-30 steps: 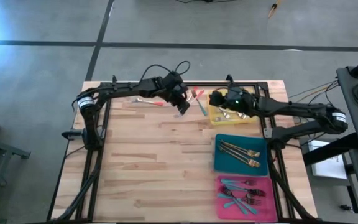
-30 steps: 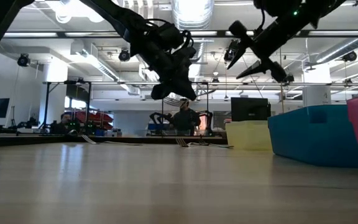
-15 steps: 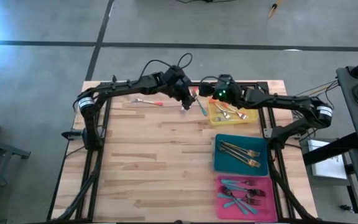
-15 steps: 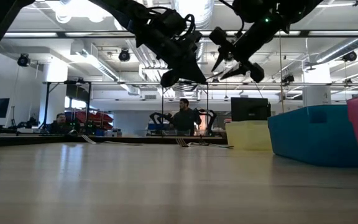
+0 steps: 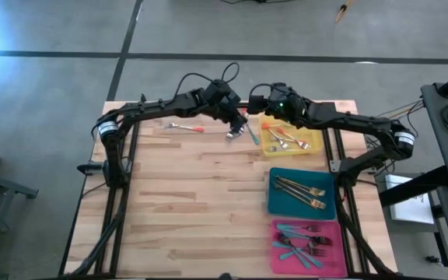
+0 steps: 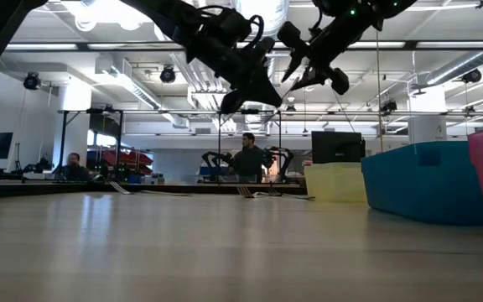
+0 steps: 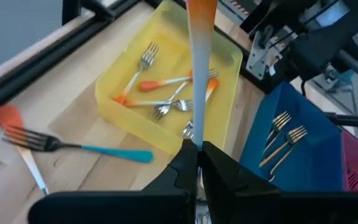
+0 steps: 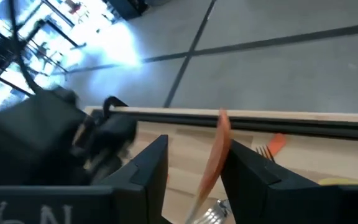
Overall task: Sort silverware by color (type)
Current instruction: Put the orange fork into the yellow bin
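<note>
Right tool (image 5: 257, 103) swung closer, fingers spread around slim orange-handled fork (image 7: 196, 74), left tool (image 7: 197, 163) clamped on it

Pale butcher-block wood desk (image 5: 193, 202), planked grain, matt with a faint sheen. Translucent glossy yellow plastic tray (image 7: 124, 87); smooth blue tray (image 5: 274, 204) and pink tray (image 5: 276, 257), plastic by the look. Shiny silver metal fork heads (image 7: 146, 57) on smooth orange handles (image 7: 155, 84); a glossy teal handle (image 7: 117, 152) nearby. Brushed gold-toned metal forks (image 5: 300, 190). Matt black fingers (image 7: 222, 171), hard and smooth. Dull grey floor (image 5: 53, 31).
</note>
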### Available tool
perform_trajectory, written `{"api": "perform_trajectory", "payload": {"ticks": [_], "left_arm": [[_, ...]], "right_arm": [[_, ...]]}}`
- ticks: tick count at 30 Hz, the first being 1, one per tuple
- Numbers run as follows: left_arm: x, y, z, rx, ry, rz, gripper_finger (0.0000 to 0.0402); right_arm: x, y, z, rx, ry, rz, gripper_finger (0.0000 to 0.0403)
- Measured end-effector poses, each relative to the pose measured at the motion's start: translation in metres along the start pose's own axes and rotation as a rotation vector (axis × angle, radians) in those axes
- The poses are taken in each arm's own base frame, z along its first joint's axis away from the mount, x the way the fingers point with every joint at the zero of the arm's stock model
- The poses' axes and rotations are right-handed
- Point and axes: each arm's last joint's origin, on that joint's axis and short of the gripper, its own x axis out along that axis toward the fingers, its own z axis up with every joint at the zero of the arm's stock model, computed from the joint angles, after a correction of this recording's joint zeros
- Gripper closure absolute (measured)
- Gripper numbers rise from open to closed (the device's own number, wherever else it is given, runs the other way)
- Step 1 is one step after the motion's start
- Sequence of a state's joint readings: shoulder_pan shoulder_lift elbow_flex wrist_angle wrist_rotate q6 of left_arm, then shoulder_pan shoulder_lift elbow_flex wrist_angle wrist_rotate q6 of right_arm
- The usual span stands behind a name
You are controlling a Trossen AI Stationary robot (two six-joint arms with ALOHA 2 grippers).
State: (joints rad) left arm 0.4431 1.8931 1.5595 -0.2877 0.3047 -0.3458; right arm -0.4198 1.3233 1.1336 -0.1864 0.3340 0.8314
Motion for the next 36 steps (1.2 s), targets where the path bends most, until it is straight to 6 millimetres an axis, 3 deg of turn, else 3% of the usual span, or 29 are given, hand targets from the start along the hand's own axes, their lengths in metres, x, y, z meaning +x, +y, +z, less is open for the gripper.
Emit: {"api": "perform_trajectory", "payload": {"ticks": [8, 14, 22, 29, 36], "left_arm": [[-0.006, -0.008, 0.013, 0.036, -0.039, -0.015, 0.0401], [-0.006, -0.007, 0.012, 0.044, -0.027, -0.01, 0.0401], [-0.006, -0.005, 0.012, 0.069, -0.023, 0.002, 0.04], [-0.007, -0.003, 0.01, 0.071, -0.001, 0.012, 0.0401], [-0.007, -0.001, 0.005, 0.08, 0.049, 0.029, 0.0401]], "right_arm": [[0.012, -0.004, -0.009, -0.013, 0.037, -0.039, 0.0329], [0.01, -0.004, -0.009, -0.055, 0.045, -0.028, 0.0389], [-0.003, -0.006, -0.002, -0.182, 0.099, -0.109, 0.0394], [-0.028, -0.019, 0.008, -0.368, 0.216, -0.41, 0.0394], [-0.046, -0.025, 0.01, -0.447, 0.351, -0.539, 0.0394]]}}
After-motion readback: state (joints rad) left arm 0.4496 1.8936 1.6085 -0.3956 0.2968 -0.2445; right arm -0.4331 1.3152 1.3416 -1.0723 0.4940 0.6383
